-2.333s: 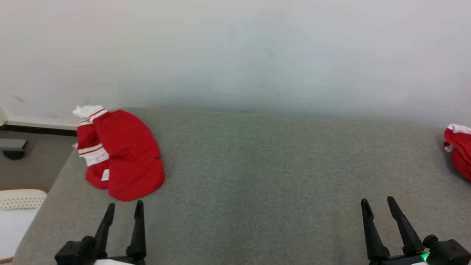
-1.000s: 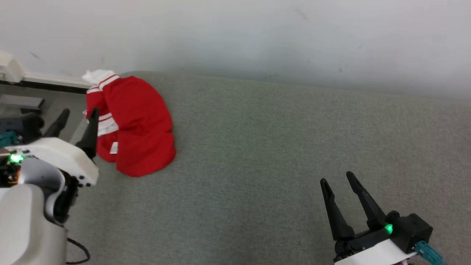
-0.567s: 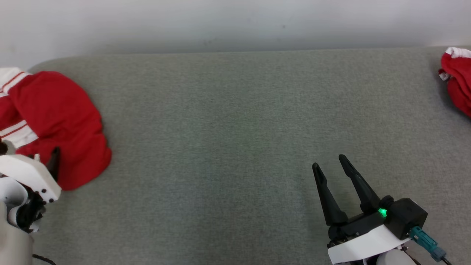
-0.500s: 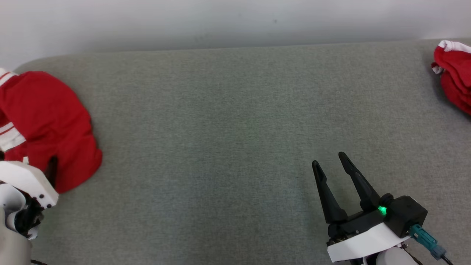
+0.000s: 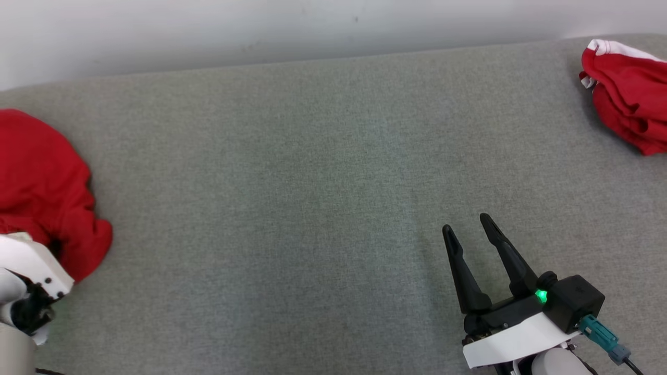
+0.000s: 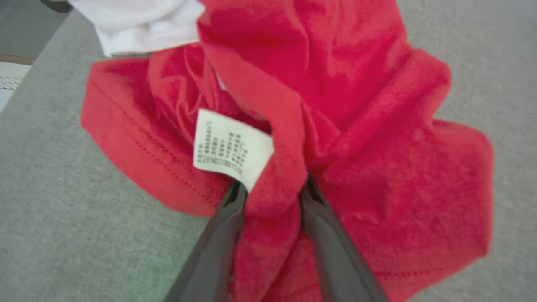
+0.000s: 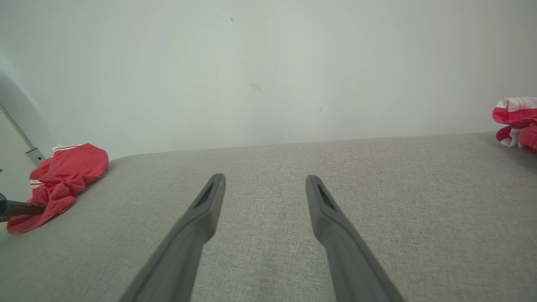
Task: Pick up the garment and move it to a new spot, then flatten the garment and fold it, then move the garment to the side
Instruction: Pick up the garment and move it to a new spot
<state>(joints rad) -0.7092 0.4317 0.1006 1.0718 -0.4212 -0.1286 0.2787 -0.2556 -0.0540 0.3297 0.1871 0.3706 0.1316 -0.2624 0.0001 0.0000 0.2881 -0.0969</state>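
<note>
Head view shows a second red bundle at the pad's far right corner. The garment lies crumpled at the pad's left edge. The left gripper pinches a fold of it beside its white label. The right gripper's fingers are spread above the pad's near edge.

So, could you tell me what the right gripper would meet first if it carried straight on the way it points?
Nothing nearby: the right gripper points over bare grey cushion towards the pale wall, probably reached first; the garment lies far to its left.
</note>
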